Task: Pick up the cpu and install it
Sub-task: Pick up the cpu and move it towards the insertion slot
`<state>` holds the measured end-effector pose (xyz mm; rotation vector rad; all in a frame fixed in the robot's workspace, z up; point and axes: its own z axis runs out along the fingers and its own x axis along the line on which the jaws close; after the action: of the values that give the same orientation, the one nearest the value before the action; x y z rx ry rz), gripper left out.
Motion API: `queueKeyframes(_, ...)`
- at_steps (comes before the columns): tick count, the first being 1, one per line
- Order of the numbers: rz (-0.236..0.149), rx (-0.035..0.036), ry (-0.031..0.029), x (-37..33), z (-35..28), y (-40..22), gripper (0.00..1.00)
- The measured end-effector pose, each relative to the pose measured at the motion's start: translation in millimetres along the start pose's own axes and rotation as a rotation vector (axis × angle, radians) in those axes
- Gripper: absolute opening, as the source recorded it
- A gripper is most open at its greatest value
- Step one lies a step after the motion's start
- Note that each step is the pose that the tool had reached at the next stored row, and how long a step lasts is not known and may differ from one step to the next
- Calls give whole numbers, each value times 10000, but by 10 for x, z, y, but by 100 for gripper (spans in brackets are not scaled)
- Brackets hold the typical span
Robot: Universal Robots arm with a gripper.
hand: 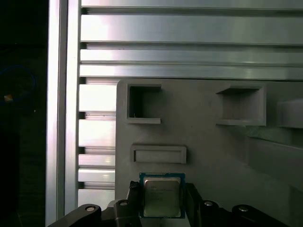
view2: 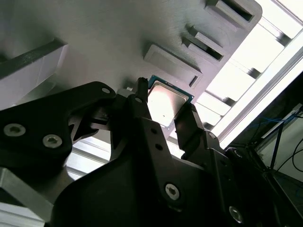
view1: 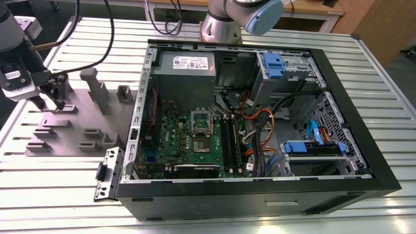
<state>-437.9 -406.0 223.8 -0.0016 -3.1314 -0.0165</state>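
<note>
Far on exterior view's left: gripper low over grey fixture plate; in both wrist views fingers narrow, pinching cpu by opposite edges, just above plate; further right: open computer case on slatted table, green motherboard inside, well apart from cpu.
</note>
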Motion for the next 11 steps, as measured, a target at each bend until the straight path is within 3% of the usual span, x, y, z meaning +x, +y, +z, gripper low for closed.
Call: queueKeyframes(11, 0, 0, 1, 1, -69, 1, 47)
